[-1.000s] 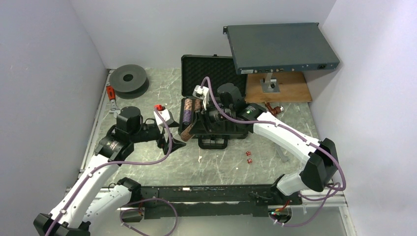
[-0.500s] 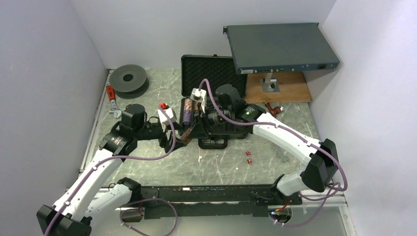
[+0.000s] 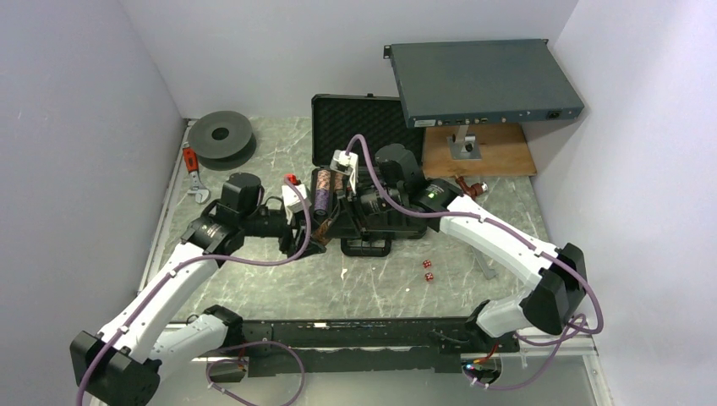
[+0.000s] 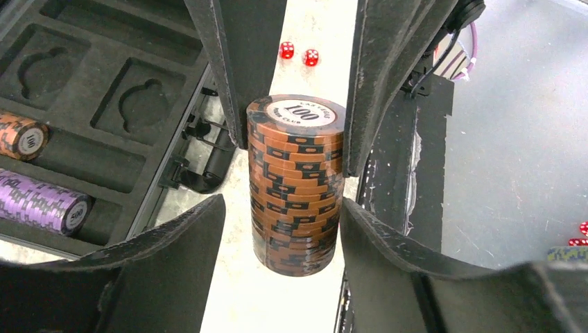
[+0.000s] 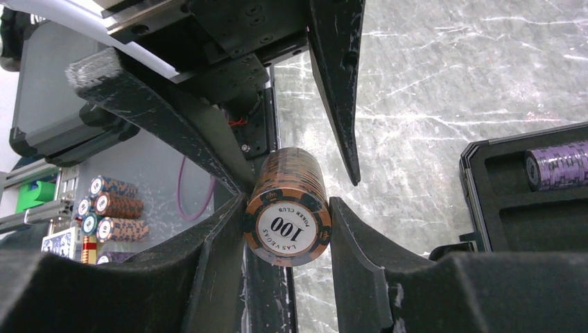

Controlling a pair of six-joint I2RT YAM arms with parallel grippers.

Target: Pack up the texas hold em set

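Observation:
The black case lies open, its foam lid (image 3: 363,127) raised behind the slotted tray (image 3: 397,227). In the tray (image 4: 90,104) lie a purple stack (image 4: 41,205) and a brown stack (image 4: 21,139). Another brown chip stack (image 3: 319,240) marked 100 hangs at the case's front left corner. My right gripper (image 5: 286,205) is shut on its labelled end (image 5: 286,225). My left gripper (image 4: 281,205) straddles its other end (image 4: 295,208). One finger touches the stack and the other stands apart, so it is open. Two red dice (image 3: 428,269) lie in front of the case.
A grey rack box (image 3: 482,80) leans over a wooden board (image 3: 499,152) at the back right. A dark spool (image 3: 221,134) and a red-handled tool (image 3: 190,161) sit at the back left. Several more chip stacks (image 5: 111,205) show beyond the front rail.
The left arm moved right, up to the brown stack at the case's front corner. The right gripper stayed closed on the stack's end. The left gripper's jaws are closing.

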